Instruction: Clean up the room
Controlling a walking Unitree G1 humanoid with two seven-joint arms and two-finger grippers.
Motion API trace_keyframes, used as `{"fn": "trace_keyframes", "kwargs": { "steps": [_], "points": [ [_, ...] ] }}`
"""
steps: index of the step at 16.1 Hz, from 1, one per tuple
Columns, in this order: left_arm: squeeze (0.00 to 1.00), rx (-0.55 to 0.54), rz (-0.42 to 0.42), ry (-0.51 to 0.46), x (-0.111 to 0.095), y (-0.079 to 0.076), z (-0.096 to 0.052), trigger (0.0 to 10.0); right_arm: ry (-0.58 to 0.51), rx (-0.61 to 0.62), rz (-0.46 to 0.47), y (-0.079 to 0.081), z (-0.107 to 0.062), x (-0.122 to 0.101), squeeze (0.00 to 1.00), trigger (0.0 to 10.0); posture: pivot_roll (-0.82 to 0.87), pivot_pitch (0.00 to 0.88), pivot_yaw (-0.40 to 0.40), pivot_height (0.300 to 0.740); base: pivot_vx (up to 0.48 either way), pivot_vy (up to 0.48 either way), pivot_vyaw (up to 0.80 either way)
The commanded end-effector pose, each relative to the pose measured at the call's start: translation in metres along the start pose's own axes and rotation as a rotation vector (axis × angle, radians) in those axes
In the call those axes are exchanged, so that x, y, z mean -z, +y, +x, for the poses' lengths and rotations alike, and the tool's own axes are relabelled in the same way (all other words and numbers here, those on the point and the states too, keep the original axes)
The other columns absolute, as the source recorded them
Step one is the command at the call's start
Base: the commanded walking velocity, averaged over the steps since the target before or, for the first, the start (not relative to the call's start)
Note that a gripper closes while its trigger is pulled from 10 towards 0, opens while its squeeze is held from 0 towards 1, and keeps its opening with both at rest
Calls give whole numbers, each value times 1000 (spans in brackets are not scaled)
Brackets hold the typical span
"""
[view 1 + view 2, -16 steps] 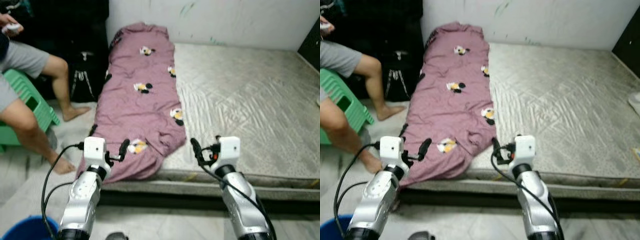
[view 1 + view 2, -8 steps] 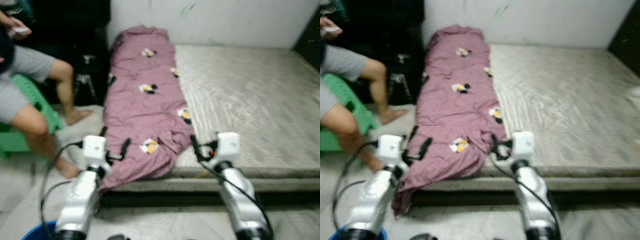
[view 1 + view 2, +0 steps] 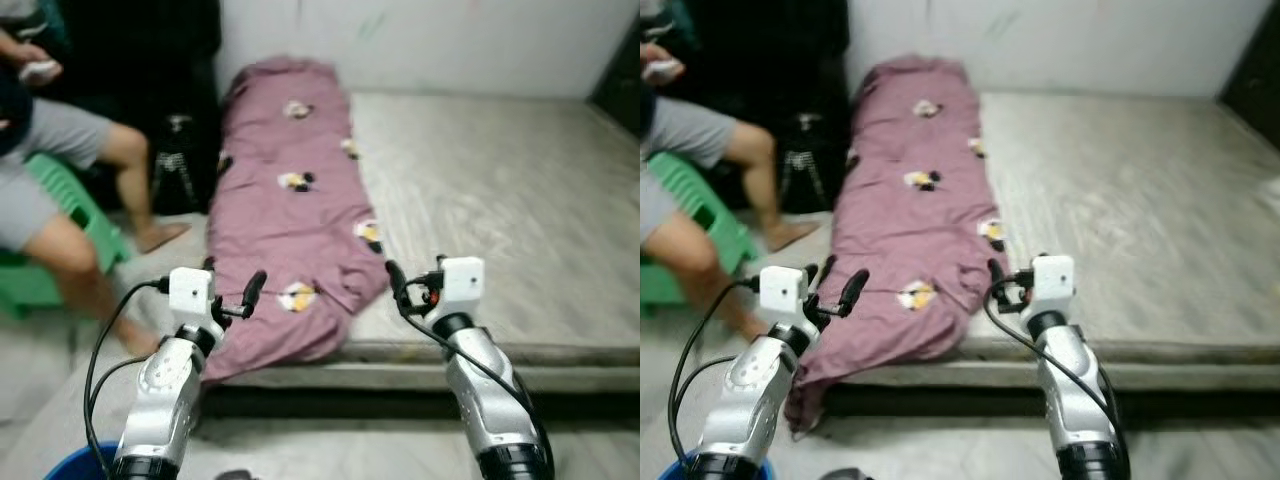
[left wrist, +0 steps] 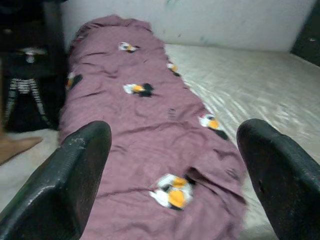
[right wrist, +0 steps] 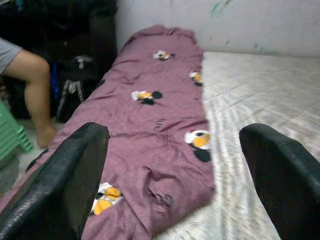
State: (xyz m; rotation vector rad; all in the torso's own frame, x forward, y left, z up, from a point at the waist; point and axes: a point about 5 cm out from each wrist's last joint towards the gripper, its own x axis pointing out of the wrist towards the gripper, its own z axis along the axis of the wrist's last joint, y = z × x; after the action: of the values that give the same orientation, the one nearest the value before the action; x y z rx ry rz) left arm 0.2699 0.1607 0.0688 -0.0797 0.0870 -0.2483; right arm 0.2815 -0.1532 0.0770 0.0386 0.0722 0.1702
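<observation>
blanket (image 3: 290,210): mauve, lying lengthwise along mattress (image 3: 500,210) left side, near end drooping over the edge
left gripper (image 3: 232,296): spread wide, empty, above near hem
right gripper (image 3: 412,290): wide, empty, beside blanket's near corner
handling: soft, light, floppy; probably pinch near corners

Over on the left, a person (image 3: 60,200) in grey shorts (image 3: 62,135), sitting on a green plastic stool (image 3: 100,232). Bare feet, one foot (image 3: 165,237) flat on the pale floor (image 3: 40,380). A small white thing (image 3: 40,70) held in one hand, too blurry to name. Just beside the legs, a black bag (image 3: 175,170) with white stripes, standing against a dark corner. At the back, a white wall (image 3: 450,40) with faint green marks. Down in the near left corner, the rim of a blue bucket (image 3: 65,462).
</observation>
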Motion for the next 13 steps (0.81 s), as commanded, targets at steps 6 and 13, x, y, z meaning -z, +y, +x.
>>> {"fn": "trace_keyframes", "kwargs": {
  "steps": [6,13],
  "points": [
    [0,-15,9,9,-1,4,3,10000,-25,-15,-3,4,8,-6,0,10000,-52,0,-26,740,417,0,0],
    [0,-102,27,63,10,16,-2,10000,-23,-7,12,3,9,-4,0,10000,-44,0,-26,735,0,0,0]
  ]
}}
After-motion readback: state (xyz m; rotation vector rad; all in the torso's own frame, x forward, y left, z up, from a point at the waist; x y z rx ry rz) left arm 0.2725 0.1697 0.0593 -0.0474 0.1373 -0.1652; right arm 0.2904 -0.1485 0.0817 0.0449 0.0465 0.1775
